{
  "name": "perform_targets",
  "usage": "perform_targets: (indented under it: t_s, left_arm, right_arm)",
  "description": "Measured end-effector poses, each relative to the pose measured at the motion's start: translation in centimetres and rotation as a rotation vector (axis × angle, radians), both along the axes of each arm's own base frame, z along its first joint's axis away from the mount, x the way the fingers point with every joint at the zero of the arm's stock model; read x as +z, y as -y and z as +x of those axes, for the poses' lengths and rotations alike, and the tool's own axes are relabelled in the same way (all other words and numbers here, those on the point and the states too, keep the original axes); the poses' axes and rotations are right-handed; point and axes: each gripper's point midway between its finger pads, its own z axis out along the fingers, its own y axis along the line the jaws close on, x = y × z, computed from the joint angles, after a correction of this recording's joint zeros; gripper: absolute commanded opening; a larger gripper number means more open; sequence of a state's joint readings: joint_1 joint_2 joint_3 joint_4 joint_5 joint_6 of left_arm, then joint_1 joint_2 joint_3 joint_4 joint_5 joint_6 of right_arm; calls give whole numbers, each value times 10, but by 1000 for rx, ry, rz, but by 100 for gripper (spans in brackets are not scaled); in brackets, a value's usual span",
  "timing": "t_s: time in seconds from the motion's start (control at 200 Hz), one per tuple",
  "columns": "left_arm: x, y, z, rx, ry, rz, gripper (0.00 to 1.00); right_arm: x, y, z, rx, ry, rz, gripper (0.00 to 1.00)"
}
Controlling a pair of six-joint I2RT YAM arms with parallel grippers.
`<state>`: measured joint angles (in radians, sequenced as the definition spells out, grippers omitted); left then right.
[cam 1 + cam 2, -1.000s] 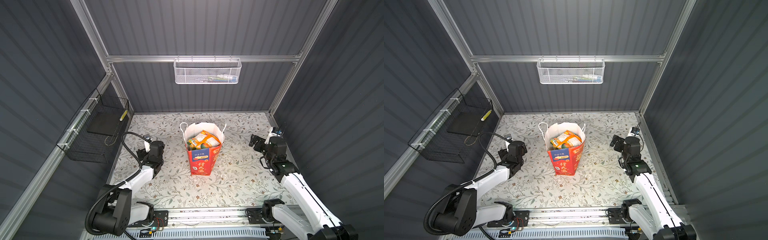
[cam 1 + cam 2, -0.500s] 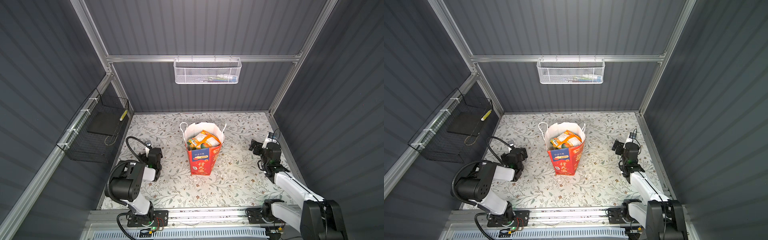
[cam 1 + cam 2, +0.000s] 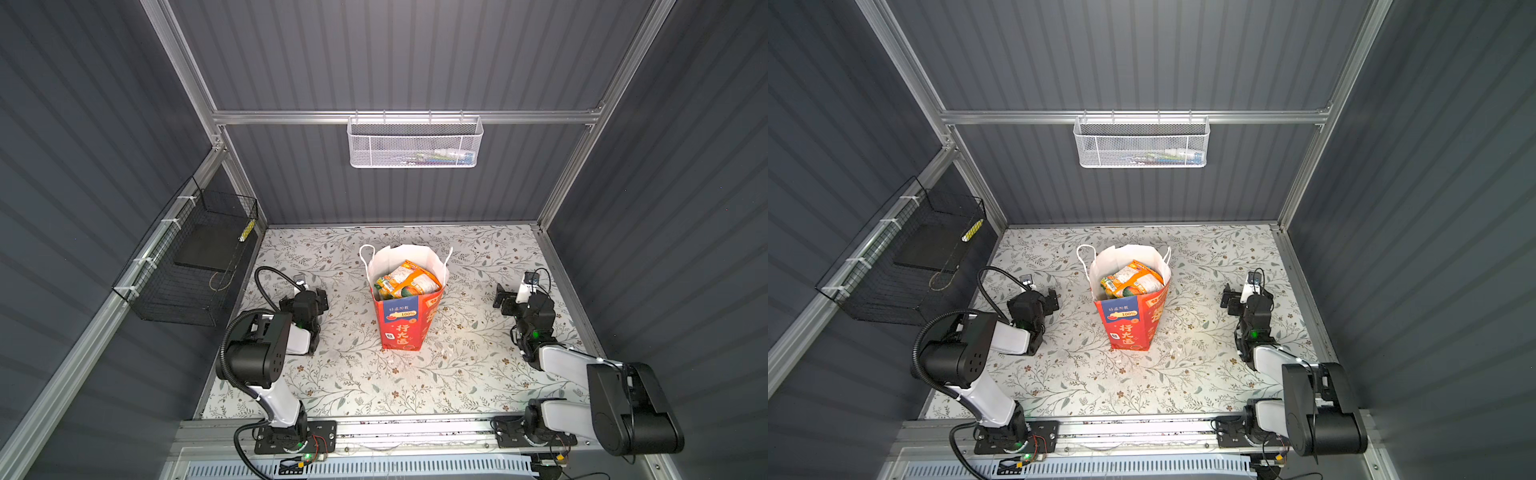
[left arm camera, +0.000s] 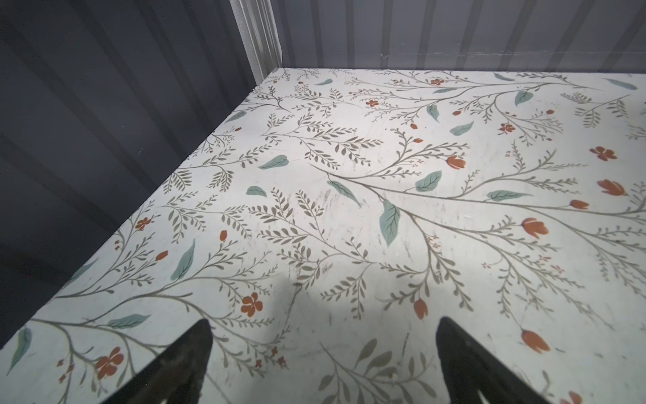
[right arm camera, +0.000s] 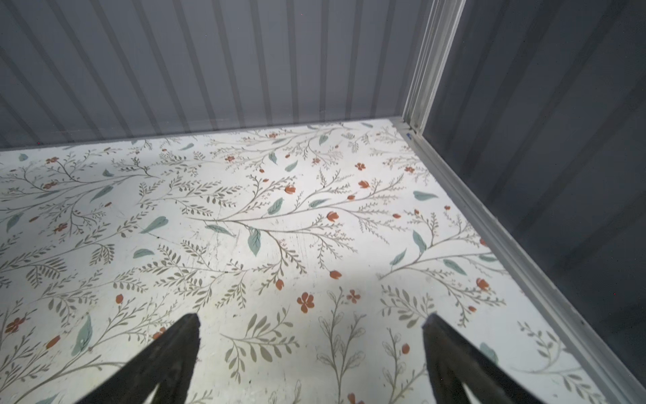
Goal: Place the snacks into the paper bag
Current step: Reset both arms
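Looking down in both top views on a tall red paper gift bag [image 3: 404, 328] [image 3: 1133, 328] with a white inside, white cord handles, gold characters and a blue panel, standing upright near the middle of the pale floral-patterned tabletop [image 3: 457, 374]. Finding the glossy plastic snack packets [image 3: 409, 282] [image 3: 1131, 282] piled inside it, with orange, yellow and green wrappers lying on top just below the front rim; not managing to count them, or to see those underneath.

Holding the black left gripper [image 3: 321, 296] low over the table on the bag's left side, well apart from it, jaws spread wide and gripping nothing. Showing, in the left wrist view, only bare floral surface between the two dark fingertips [image 4: 199, 344].

Holding the black right gripper [image 3: 503, 300] low over the table on the bag's right side, likewise well apart from it, jaws spread wide and empty. Showing, in the right wrist view, only printed leaves and flowers between its fingertips [image 5: 185, 335].

Noting also a white mesh basket [image 3: 415, 143] hanging on the back wall rail and a black wire basket [image 3: 187, 270] hanging on the left wall, both clear of the table.
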<state>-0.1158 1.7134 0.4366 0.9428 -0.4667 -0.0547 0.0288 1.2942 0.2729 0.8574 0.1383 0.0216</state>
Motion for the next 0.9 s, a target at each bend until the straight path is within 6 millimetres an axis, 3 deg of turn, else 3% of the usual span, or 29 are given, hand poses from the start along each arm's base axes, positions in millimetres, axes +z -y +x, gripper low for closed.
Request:
perform_targets:
  t_s: [0.31, 0.7, 0.901]
  left_arm:
    - [0, 2, 1, -10, 0, -5, 100]
    - [0, 3, 1, -14, 0, -6, 100]
    - [0, 3, 1, -14, 0, -6, 100]
  right_arm:
    - [-18, 1, 7, 4, 15, -20, 99]
    - [-13, 2, 12, 29, 31, -7, 99]
    - [-5, 21, 24, 37, 30, 65, 99]
